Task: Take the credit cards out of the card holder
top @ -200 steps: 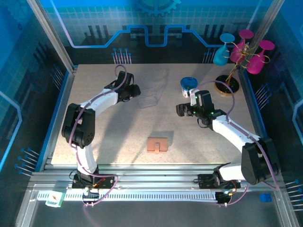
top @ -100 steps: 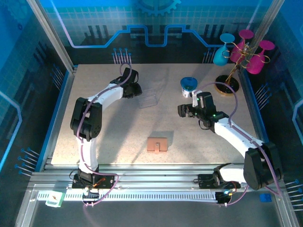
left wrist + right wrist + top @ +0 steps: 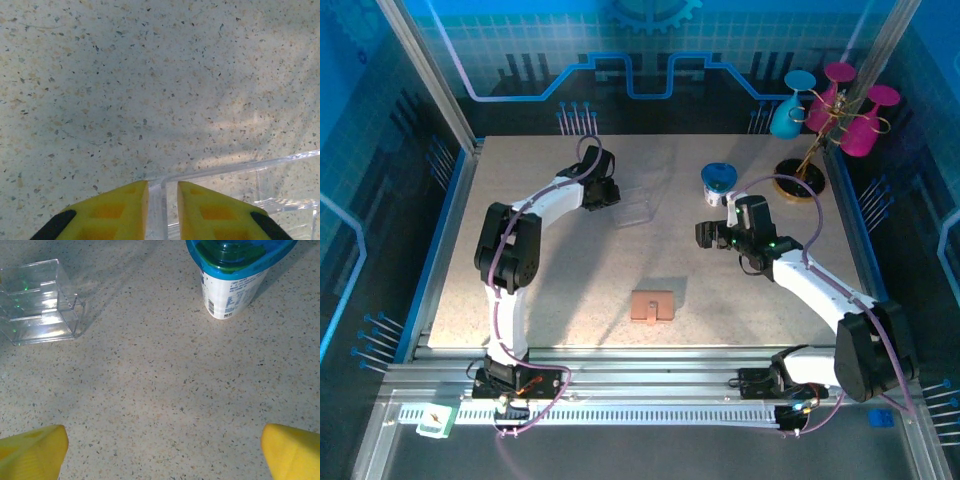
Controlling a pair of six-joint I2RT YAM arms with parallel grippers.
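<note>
- Left gripper (image 3: pixel 163 189) sits low over the speckled table (image 3: pixel 540 290), a little left of centre, at the edge of the clear plastic box (image 3: pixel 640 207).
- In the left wrist view, its yellow fingers (image 3: pixel 117 207) stand with only a narrow slit between them. One thin wall of the clear box rises inside that slit.
- I cannot tell whether the pads press on that wall or stand just off it.
- Right gripper (image 3: pixel 162 446) hovers over bare table on the right half. Its jaws are spread wide, one yellow tip at each lower corner of the wrist view, with nothing between them.
- A white cup with a blue lid (image 3: pixel 232 285) stands upright just beyond the right gripper, apart from it.
- Card holder (image 3: pixel 652 305) lies flat near the front edge of the table, about midway between the two arm bases. Its tan side faces up with the notch toward the near side.
- The card holder is well apart from both grippers; neither touches it.
- A stand of teal and magenta glasses (image 3: pixel 830 110) sits at the far right corner.
</note>
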